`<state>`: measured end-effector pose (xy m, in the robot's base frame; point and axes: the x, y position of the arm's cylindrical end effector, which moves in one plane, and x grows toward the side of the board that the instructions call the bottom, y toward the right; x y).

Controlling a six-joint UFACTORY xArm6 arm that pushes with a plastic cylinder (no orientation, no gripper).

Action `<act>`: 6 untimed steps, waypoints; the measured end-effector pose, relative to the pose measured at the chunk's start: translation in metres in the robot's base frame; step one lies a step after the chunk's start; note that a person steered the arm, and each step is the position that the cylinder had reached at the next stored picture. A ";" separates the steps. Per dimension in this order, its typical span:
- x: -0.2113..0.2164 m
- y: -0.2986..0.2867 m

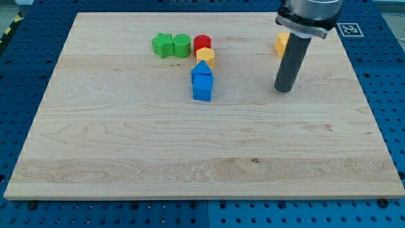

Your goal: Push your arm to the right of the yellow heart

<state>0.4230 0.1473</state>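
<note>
Wooden surface (202, 152): pale board filling most of the view, lying on a blue perforated bench (19, 95). A black-and-white marker tag (348, 28) sits at the view's top right, off the board.

Arm: dark rod descends from the view's top right; my tip (283, 90) rests on the board, right of centre. No claw fitted, so there is no claw state to record.

Yellow block (281, 44): just behind the rod near the board's top right, partly hidden; shape cannot be made out. It lies at the rod's left edge, above my tip in the view.

Cluster at the view's top centre, well apart from my tip to its left:
- green star-like block (162, 45), leftmost
- green rounded block (181, 45), touching its right side
- red block (202, 43), just right of the greens
- second yellow block (205, 57), directly below the red, touching it; heart shape not certain
- two blue blocks (202, 80) stacked in a column below it, upper one pointed, lower one squarish.
</note>
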 end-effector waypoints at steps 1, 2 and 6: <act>0.000 0.003; -0.008 0.019; -0.021 0.031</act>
